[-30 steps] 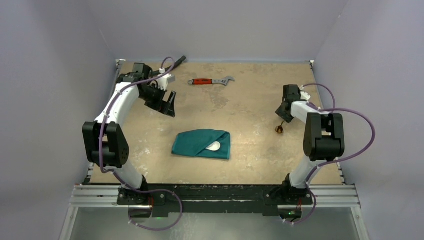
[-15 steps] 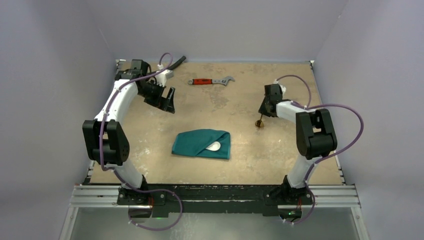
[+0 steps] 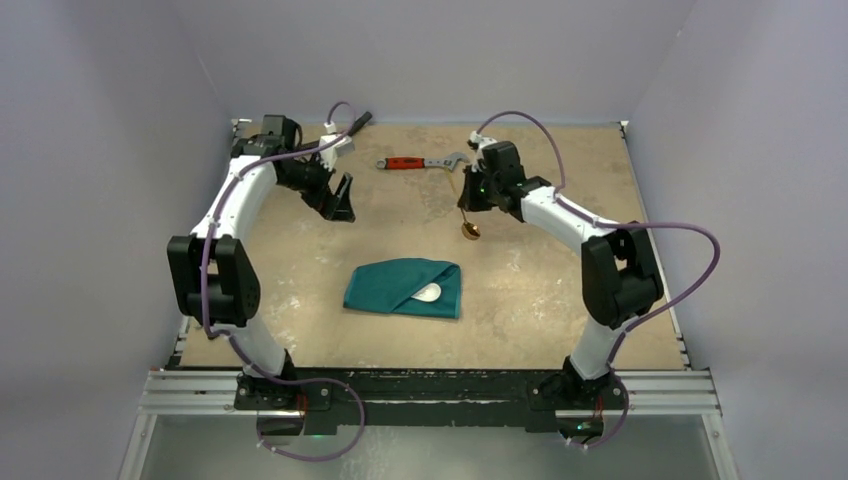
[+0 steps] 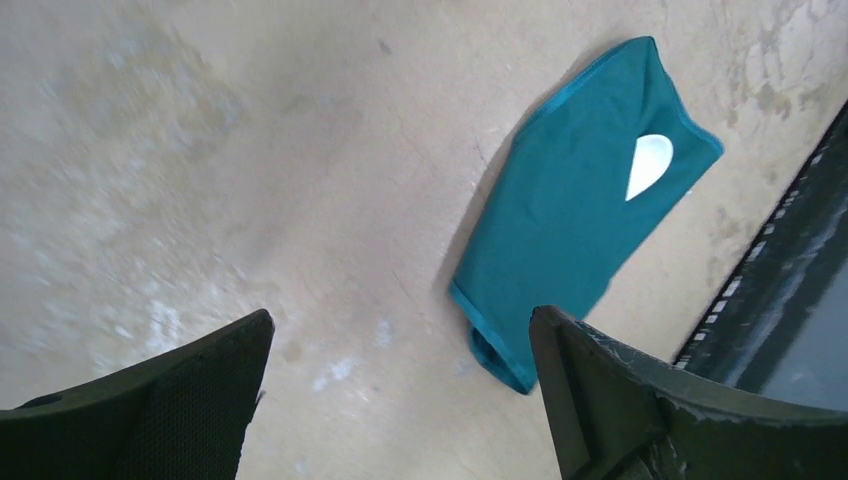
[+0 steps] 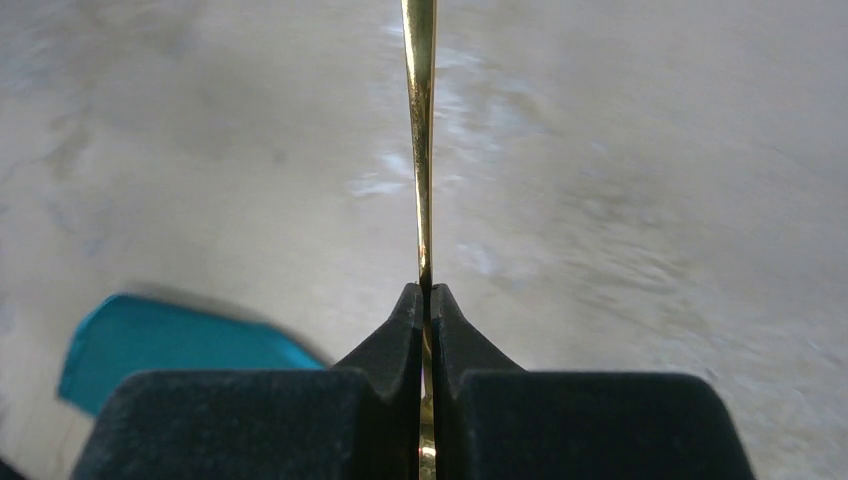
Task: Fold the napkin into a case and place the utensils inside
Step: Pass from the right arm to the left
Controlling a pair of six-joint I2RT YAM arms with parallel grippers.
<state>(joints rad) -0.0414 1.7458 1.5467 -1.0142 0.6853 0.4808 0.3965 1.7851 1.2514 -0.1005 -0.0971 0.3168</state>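
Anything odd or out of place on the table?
The red-handled wrench and a black tube, both near the far edge of the table: odd things among cutlery. The napkin lies folded flat, white spoon tucked in; right pincer grips the slim utensil.

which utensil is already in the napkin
The white spoon, its bowl peeking from the napkin; the gold one hangs from the right gripper.
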